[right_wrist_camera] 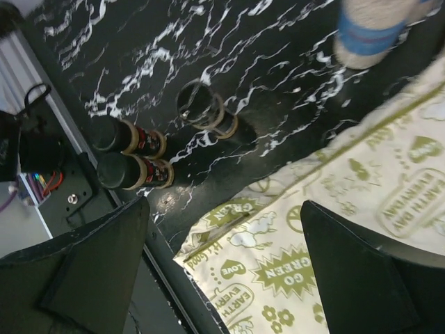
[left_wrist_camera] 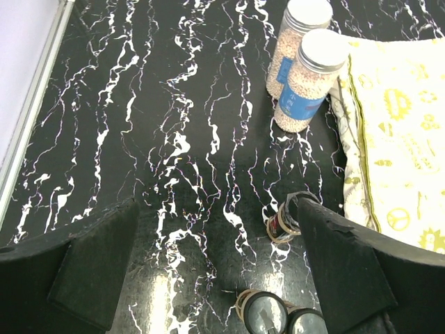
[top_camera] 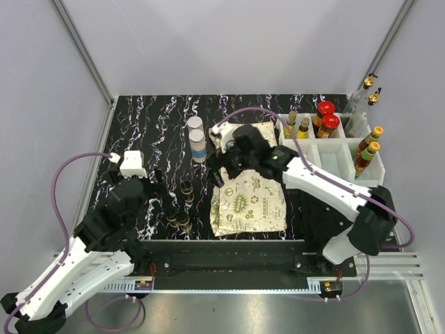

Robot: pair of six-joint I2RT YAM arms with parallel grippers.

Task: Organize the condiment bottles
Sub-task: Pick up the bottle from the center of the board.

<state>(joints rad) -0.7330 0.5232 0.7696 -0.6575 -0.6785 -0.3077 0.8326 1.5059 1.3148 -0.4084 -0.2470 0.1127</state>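
Two clear white-capped jars [top_camera: 197, 138] stand left of the cream cloth [top_camera: 252, 202]; they also show in the left wrist view [left_wrist_camera: 308, 82]. Three small dark black-capped bottles [top_camera: 180, 209] stand near the front; one [left_wrist_camera: 281, 221] is right beside my left gripper's right finger, and two caps [left_wrist_camera: 278, 313] show below. My left gripper [top_camera: 139, 182] [left_wrist_camera: 217, 209] is open and empty, raised over the black table. My right gripper [top_camera: 224, 163] [right_wrist_camera: 224, 209] is open and empty above the cloth's [right_wrist_camera: 334, 229] left edge. The three dark bottles [right_wrist_camera: 139, 153] lie beyond it.
White compartment bins [top_camera: 313, 142] at the right hold red-capped [top_camera: 327, 116], gold-capped [top_camera: 297, 123] and yellow-capped [top_camera: 370, 141] bottles. Two more bottles [top_camera: 371, 89] stand in the bins' back right compartment. A metal rail [top_camera: 229, 261] runs along the table's near edge, and grey walls close in the sides.
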